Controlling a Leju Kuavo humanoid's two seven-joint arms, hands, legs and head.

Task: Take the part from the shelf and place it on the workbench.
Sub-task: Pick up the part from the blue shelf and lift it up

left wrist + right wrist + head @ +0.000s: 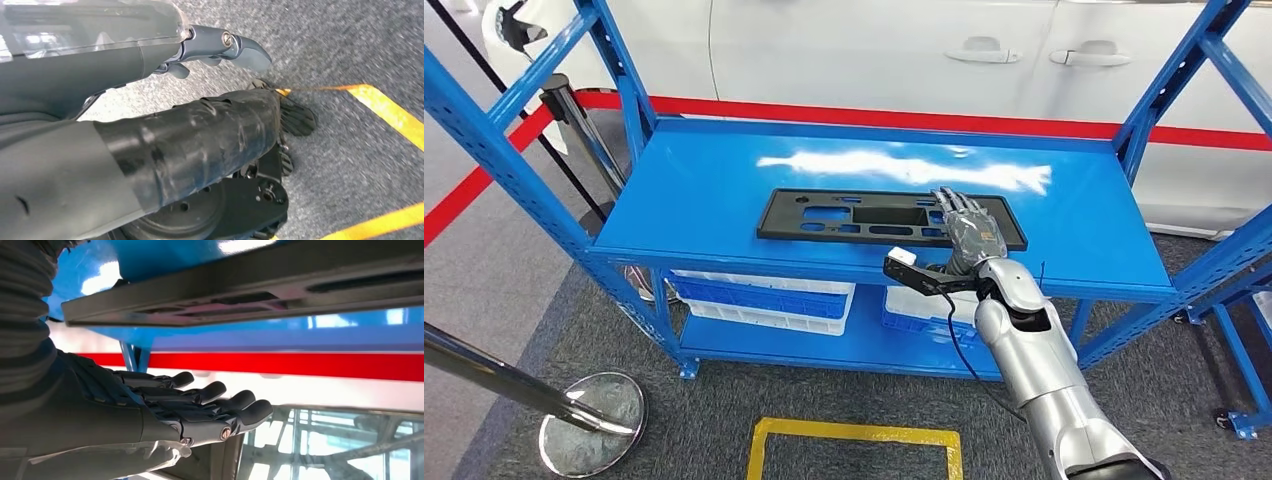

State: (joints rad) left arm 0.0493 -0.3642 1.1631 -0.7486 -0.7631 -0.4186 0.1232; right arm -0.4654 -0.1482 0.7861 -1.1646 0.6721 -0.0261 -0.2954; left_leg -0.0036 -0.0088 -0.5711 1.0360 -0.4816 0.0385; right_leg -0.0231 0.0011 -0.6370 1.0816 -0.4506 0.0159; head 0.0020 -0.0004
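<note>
Blue steel shelf, glossy top deck. Part: flat black plastic panel with cutouts, lying on the deck under the right hand. Fingers straight and spread above its right end, gripping nothing. Looks light, stiff, slightly slick; pinch the near long edge. Left hand hangs empty, fingers apart.

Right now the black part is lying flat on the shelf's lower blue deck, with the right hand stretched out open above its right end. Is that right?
Not quite. The black part lies flat on the upper blue deck, not the lower one, which carries white bins. The head view shows this. The right hand is indeed stretched out open above the part's right end.
</note>
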